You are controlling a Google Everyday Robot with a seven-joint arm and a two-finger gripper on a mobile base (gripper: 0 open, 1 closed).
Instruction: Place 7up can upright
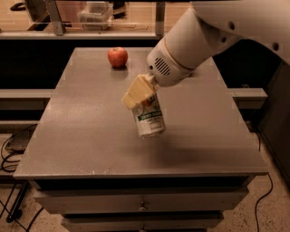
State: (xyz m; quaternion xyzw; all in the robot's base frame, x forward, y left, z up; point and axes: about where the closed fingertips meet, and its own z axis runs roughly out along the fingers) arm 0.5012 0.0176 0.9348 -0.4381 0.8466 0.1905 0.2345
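The 7up can [149,118] is silver-white with a green band. It hangs steeply tilted, above the middle of the grey table [90,136]. My gripper [141,96] comes down from the upper right and is shut on the can's upper part. Its cream-coloured fingers [136,93] cover the can's top end. The can's bottom rim is above the table surface, and it does not touch.
A red apple [118,57] sits at the table's far left. The white arm [195,45] fills the upper right and hides the table's far right part. Drawers [140,206] are below the table front. A shelf with a plastic box [95,12] stands behind.
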